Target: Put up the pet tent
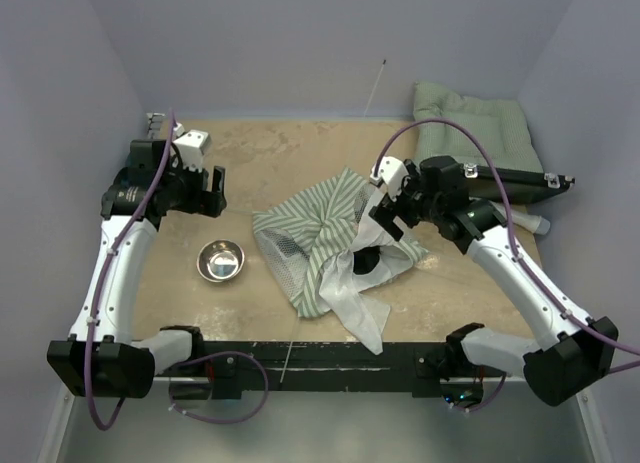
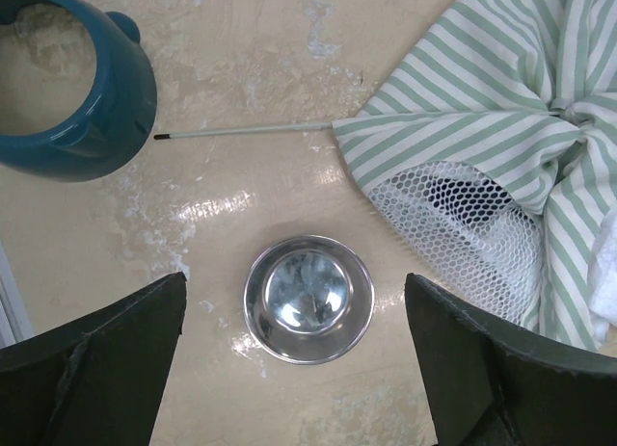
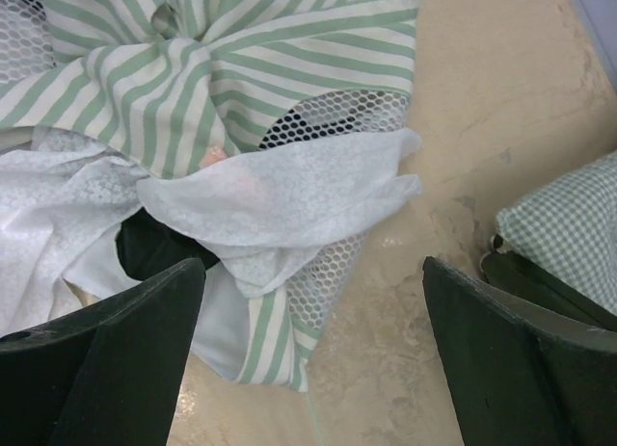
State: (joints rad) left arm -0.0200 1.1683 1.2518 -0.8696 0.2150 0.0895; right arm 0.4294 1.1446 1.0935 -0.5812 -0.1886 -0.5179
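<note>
Black-fingered R gripper (image 3: 313,359) gapes empty over pet tent (image 1: 320,243); L gripper (image 2: 294,292) spread above round steel bowl (image 2: 308,299). We see the tent (striped cloth, net mesh) crumpled flat mid table (image 1: 260,163), white flap (image 1: 365,303) trailing nearward.

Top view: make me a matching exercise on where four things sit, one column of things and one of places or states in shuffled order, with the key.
Things:
1. tent
2. bowl
3. cushion
4. right gripper

Places or states:
a. in the far right corner
b. open, over the tent's right side
c. crumpled in a heap in the middle
d. empty, just left of the tent

Pairs: 1-c, 2-d, 3-a, 4-b
</note>
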